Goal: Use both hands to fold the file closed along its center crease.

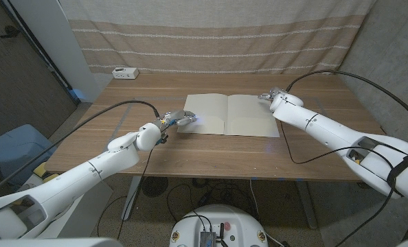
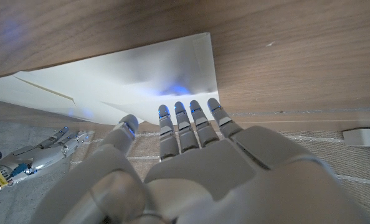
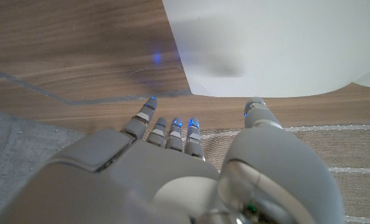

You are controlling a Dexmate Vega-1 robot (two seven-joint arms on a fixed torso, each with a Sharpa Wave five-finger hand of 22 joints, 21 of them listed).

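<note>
File (image 1: 227, 114) lay open and flat at the middle of the wooden table (image 1: 211, 154), cream pages to either side of the centre crease; seen also in the left wrist view (image 2: 141, 78) and in the right wrist view (image 3: 278, 43).

Left hand (image 1: 177, 121) sat at the file's left edge, near its front corner; fingers (image 2: 182, 121) held straight and close together, tips at or just over the paper's rim, thumb set apart; gripped nothing; could not tell whether the tips actually touched the sheet.

Right hand (image 1: 271, 97) hung at the file's far right corner; fingers (image 3: 172, 134) loosely extended and slightly spread, thumb apart, tips just short of the page edge over bare wood; held nothing; contact with the paper not clear from the head view.

White power strip (image 1: 126, 72) rested at the table's far left corner, well apart from the file; striped curtain (image 1: 211, 34) hung behind the table; black cables (image 1: 115, 108) trailed along both arms; right hand showed again, small, in the left wrist view (image 2: 38, 155).
</note>
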